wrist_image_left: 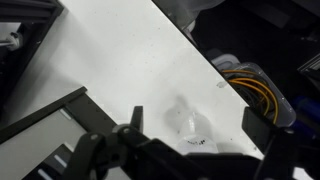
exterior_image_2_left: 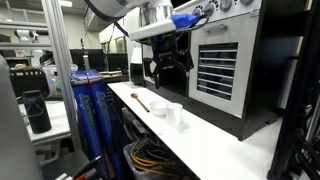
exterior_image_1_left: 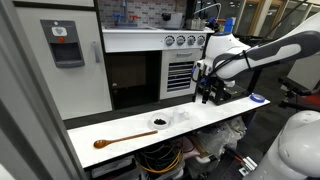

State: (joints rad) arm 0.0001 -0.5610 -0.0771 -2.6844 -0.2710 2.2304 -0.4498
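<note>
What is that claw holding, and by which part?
Nothing. The gripper hangs open above the white counter, jaws apart and empty. The small clear cup stands on the counter close by, untouched.

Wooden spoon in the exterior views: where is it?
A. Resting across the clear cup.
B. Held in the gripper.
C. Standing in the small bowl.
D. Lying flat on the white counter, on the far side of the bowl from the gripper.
D: in an exterior view the wooden spoon lies flat on the white counter, with the small bowl and the clear cup between it and the gripper, which holds nothing.
</note>
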